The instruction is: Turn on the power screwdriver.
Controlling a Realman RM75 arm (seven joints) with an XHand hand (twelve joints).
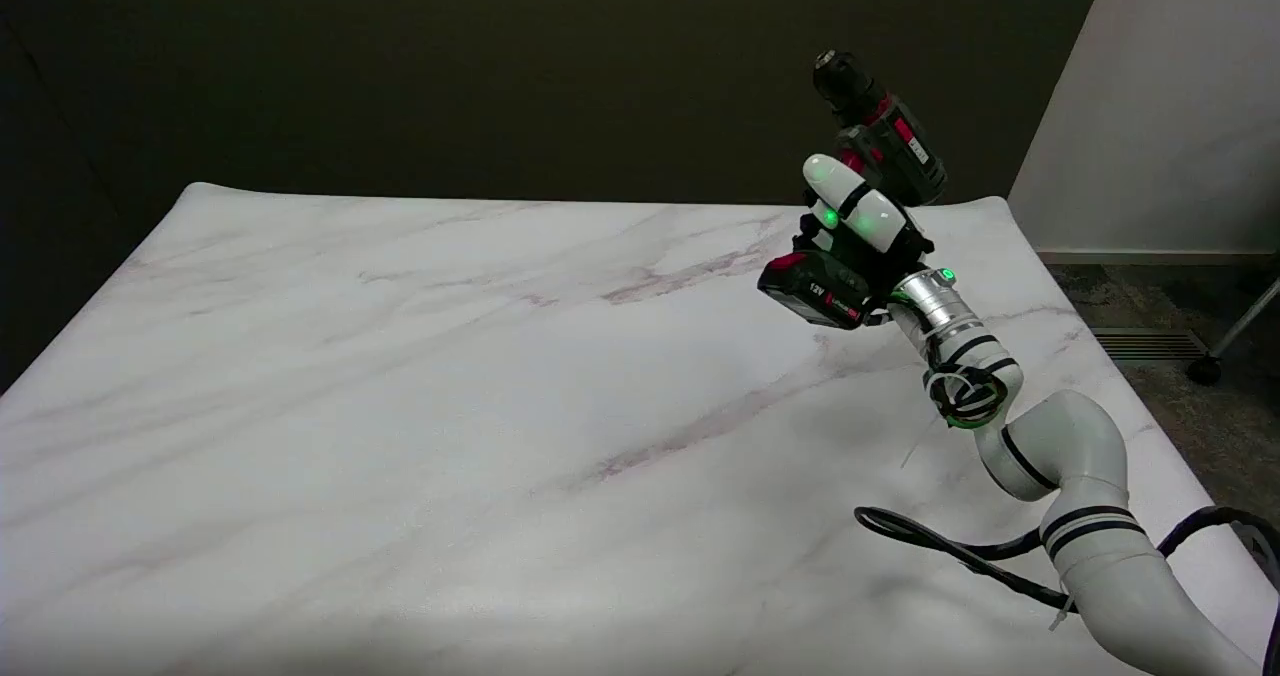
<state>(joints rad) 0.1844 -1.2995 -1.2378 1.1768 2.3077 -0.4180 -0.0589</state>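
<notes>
Dark wall fills the background behind the table (420, 376), whose white marbled top with faint pink veins takes up most of my view. Beyond the table's far right corner I see a pale wall panel (1160, 106) and a strip of grey floor (1190, 376), with a caster and metal leg (1235, 341) at the edge of the picture.

My right arm (1070, 466) reaches in from the lower right, above the table's right side, with a black cable (950, 551) trailing from it over the tabletop. My right hand (860, 221) is wrapped around the handle of the power screwdriver (880, 136) and holds it up in the air, clear of the table, over its far right part. The tool's black-and-red body rises above the hand, its chuck pointing up and to the left against the dark wall. Its battery pack (818, 291), marked 12V, sticks out below the hand toward the left. A white finger (850, 196) lies across the tool's grip, with green lights glowing on the hand and at the wrist. I cannot tell whether any finger presses the trigger.
</notes>
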